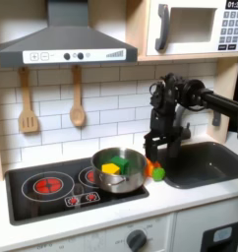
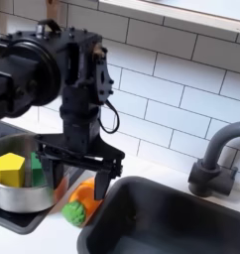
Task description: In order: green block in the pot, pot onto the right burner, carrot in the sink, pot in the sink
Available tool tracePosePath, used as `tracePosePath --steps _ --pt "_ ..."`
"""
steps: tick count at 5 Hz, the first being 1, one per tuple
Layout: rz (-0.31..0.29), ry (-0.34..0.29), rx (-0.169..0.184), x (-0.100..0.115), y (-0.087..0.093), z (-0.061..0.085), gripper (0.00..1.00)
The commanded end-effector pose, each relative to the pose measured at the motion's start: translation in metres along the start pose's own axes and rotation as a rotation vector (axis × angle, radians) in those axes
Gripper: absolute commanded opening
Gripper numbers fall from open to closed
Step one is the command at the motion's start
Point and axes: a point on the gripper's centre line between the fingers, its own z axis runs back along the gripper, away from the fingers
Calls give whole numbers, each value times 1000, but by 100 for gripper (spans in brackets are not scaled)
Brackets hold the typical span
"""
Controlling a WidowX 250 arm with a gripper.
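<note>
Gripper (image 2: 82, 177) w/ jaws spread wide, empty, hangs just above carrot (image 2: 81, 201) at lower centre of second exterior view, beside sink (image 2: 172, 218); best to drop straight down, straddle orange body across its width, close before lifting.

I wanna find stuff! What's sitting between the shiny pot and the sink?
The carrot lies on the counter between the pot and the sink, under the gripper, in the second exterior view.
</note>
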Motion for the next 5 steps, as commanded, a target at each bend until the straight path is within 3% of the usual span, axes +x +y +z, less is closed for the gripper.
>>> tracePosePath --steps 1,5 --pt "-8 23 1 -7 -1 -9 100" --pt "27 24 36 15 5 -23 100"
